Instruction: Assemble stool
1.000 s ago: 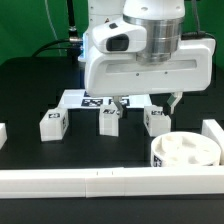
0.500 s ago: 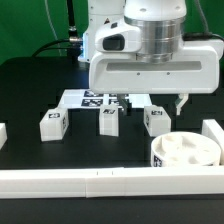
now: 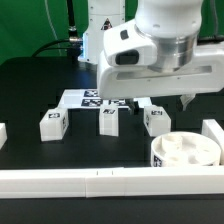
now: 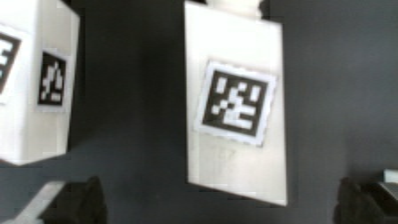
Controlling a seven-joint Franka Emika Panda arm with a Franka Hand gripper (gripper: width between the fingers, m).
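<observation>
– Over the bench, how is your arm set?
– Wrist tilted a little off straight down, gripper spread wide with nothing in it, above the row of three legs
– Where are the stool parts?
– One leg sits centred between my fingers, apart from both. The seat lies near the exterior view's right, just beside the white rail
</observation>
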